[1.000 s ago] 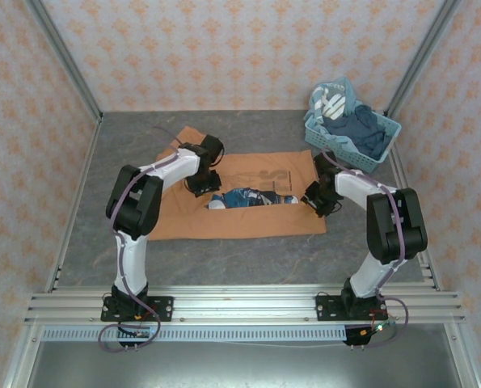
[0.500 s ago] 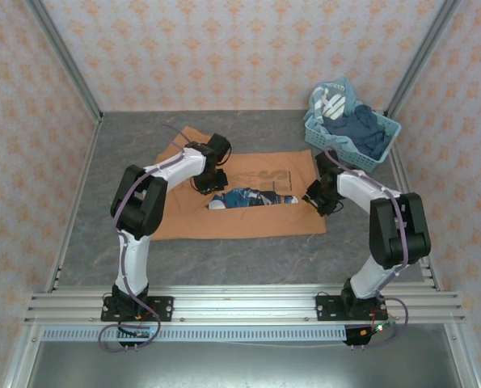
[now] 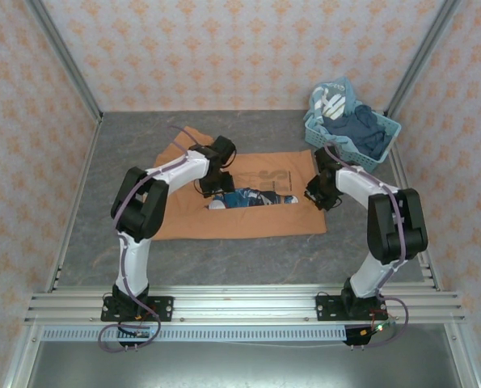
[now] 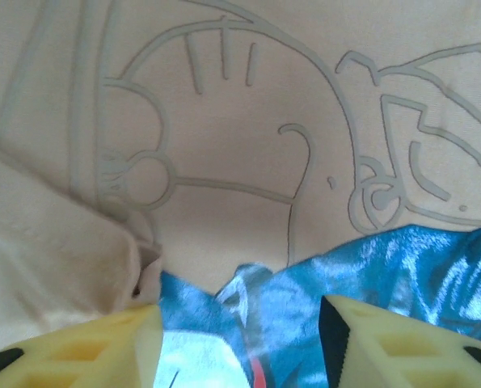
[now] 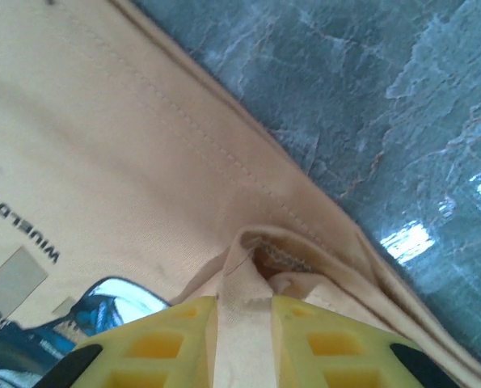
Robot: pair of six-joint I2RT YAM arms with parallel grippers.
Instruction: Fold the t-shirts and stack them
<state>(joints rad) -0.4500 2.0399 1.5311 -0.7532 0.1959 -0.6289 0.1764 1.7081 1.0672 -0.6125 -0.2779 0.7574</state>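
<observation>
Right gripper (image 5: 244, 314) is closing around a raised fold of the orange-brown t-shirt (image 3: 248, 222), with a strip of cloth not yet pinched between its yellow fingers (image 5: 167, 339) at the shirt's right edge, just beside bare grey table (image 5: 402, 121). The left gripper (image 4: 240, 323) has its fingers spread wide with nothing between them. It sits low over the left end of the glossy blue-white print (image 4: 402, 275), where a flap of orange cloth (image 4: 46, 234) is turned back. A grey line drawing (image 4: 224, 137) runs across the fabric just beyond that print. From above, the shirt lies spread flat across the middle of the table between the two arms, one sleeve (image 3: 183, 137) pointing toward the far left and the print showing as a narrow strip along its centre. A light blue lattice basket (image 3: 337, 149) stands in the far right corner, near the shirt's far right corner, and is piled with dark blue clothes (image 3: 361, 129).
</observation>
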